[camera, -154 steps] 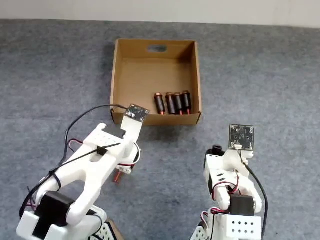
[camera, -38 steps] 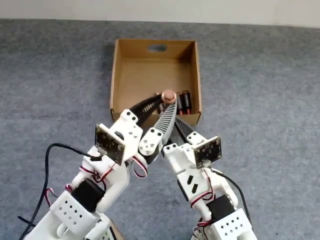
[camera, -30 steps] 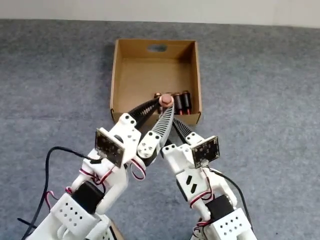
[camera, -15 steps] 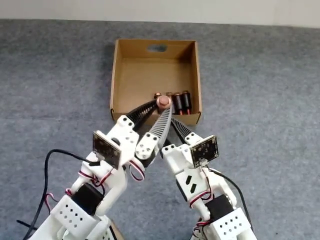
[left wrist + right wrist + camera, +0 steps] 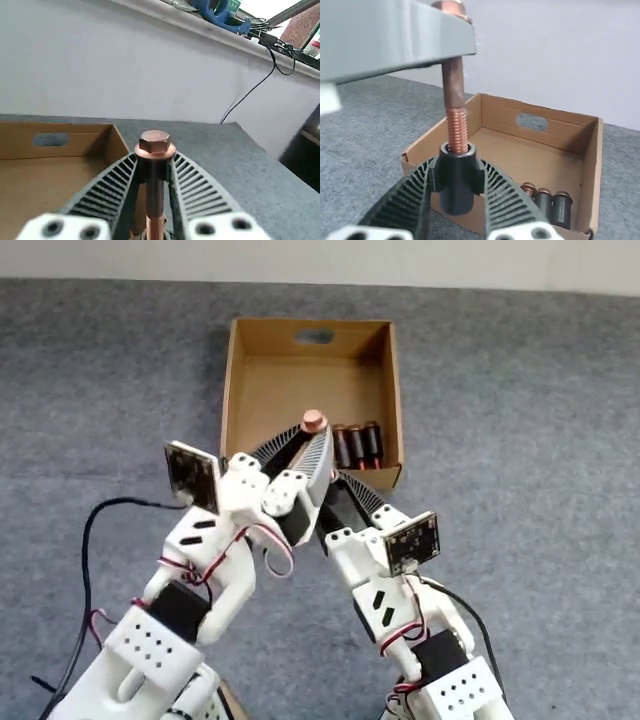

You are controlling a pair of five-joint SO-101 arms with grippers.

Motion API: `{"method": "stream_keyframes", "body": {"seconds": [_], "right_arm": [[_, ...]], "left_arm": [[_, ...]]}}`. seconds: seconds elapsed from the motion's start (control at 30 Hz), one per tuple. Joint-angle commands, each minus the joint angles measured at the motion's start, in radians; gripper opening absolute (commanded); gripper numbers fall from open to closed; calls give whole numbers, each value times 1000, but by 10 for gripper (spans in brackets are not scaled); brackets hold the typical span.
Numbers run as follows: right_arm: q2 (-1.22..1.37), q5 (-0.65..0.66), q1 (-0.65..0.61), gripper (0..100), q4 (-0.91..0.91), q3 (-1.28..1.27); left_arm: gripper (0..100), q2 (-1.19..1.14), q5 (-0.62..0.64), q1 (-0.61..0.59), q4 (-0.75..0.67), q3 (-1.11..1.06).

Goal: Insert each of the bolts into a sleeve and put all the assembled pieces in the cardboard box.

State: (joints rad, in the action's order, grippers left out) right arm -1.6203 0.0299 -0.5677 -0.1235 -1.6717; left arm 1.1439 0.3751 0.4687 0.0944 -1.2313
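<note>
My left gripper point(image 5: 312, 437) is shut on a copper bolt point(image 5: 313, 421), held upright with its hex head on top over the near edge of the cardboard box point(image 5: 231, 390). In the left wrist view the bolt point(image 5: 154, 145) stands between the ribbed fingers point(image 5: 112, 185). My right gripper point(image 5: 456, 172) is shut on a black sleeve point(image 5: 456, 186) right beneath it. The bolt's threaded tip point(image 5: 456, 131) enters the sleeve's top. Four assembled pieces point(image 5: 359, 445) lie side by side in the box's near right corner.
Grey carpet point(image 5: 520, 410) covers the table all around the box. The two arms cross just in front of the box's near wall point(image 5: 380, 478). A pale wall point(image 5: 560, 55) rises behind the box point(image 5: 555, 131).
Five seconds ago the arms were apart, the left one low over the carpet. In the last second the left wrist swung left and the bolt head shifted farther over the box.
</note>
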Motion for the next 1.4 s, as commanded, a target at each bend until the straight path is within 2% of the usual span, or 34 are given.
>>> {"method": "stream_keyframes", "body": {"seconds": [0.0,0.1,0.37,0.6,0.67,0.83,0.9,1.07,1.23,1.3,1.37], "right_arm": [[-15,-2,-5,7,28,-16],[-15,-2,-5,7,28,-16],[-15,-2,-5,7,31,-39],[-15,-2,-5,7,31,-42],[-15,-2,-5,7,31,-42],[-15,-2,-5,7,31,-42],[-15,-2,-5,7,30,-42],[-15,-2,-5,7,28,-44],[-15,-2,-5,7,27,-44],[-15,-3,-5,7,25,-44],[-15,-6,-5,7,24,-41]], "left_arm": [[19,-68,5,-7,5,76],[19,-84,3,-7,23,90],[19,-12,2,-8,338,143],[28,81,3,-8,451,148],[79,104,3,-5,502,150],[300,165,8,15,574,150],[319,211,8,10,583,151],[242,403,5,-41,606,150],[0,608,2,-189,743,99],[42,674,2,-282,819,21],[40,690,2,-372,876,-44]]}}
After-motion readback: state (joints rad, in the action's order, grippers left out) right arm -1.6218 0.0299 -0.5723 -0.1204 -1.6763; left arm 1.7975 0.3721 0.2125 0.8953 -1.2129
